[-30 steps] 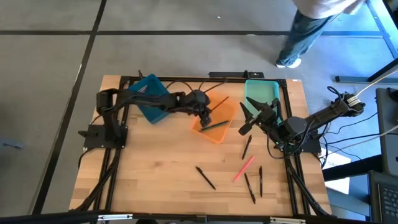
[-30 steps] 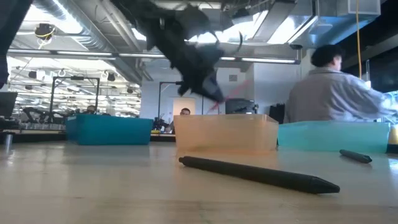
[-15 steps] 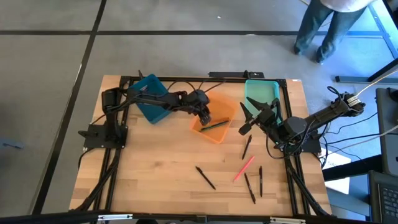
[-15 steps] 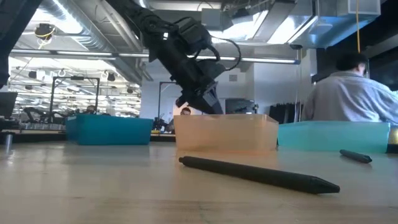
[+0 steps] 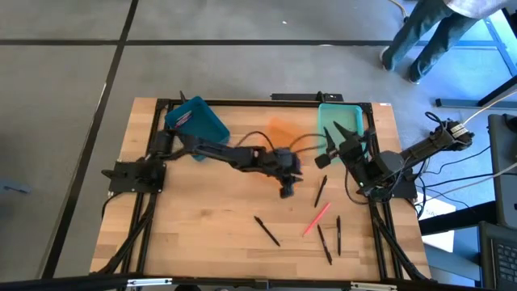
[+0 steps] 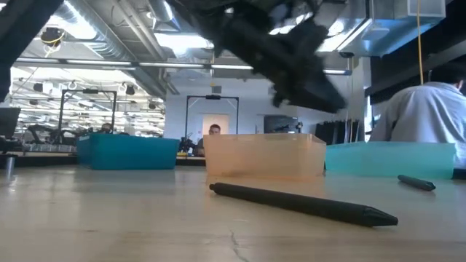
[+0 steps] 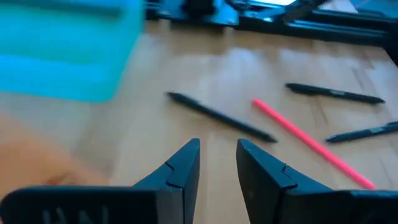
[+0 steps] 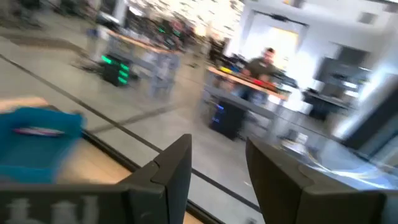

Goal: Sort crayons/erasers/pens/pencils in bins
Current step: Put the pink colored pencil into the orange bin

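Left gripper [image 5: 288, 190] is now hanging past the orange bin [image 5: 283, 129], having swung from over it toward table centre; its fingers are standing apart, empty. Right gripper [image 5: 325, 155] is hovering open and empty at the mint bin's [image 5: 352, 120] 7 o'clock corner. Teal bin [image 5: 196, 124] is sitting at 10 o'clock. Loose sticks are lying at 4–5 o'clock: a pink stick [image 5: 317, 219], a black pen [image 5: 266, 229] and three more dark ones near it. A person [image 6: 422, 116] is standing behind the table.
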Robot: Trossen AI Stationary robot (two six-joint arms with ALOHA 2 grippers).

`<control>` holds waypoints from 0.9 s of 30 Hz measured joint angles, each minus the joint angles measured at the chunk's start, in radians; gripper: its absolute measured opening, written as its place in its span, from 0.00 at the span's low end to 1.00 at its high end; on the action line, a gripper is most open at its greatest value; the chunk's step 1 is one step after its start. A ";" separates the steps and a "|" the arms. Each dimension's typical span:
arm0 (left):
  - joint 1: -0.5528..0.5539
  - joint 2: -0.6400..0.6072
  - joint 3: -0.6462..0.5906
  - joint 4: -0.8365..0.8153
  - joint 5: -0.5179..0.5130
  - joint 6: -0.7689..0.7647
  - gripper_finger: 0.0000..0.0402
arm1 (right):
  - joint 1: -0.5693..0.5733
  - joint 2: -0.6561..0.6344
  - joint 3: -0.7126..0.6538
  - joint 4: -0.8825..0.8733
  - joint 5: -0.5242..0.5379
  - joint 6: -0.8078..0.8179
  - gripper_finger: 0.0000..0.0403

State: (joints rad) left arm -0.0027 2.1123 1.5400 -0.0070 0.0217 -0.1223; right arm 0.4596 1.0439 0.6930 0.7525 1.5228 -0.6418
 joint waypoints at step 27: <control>-0.273 0.404 0.387 0.019 -0.214 0.052 0.25 | 0.041 -0.018 0.000 0.017 -0.016 -0.011 0.39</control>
State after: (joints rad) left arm -0.2761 2.5167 1.9266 0.0115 -0.1921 -0.0704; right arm 0.5007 1.0260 0.6933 0.7691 1.5072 -0.6524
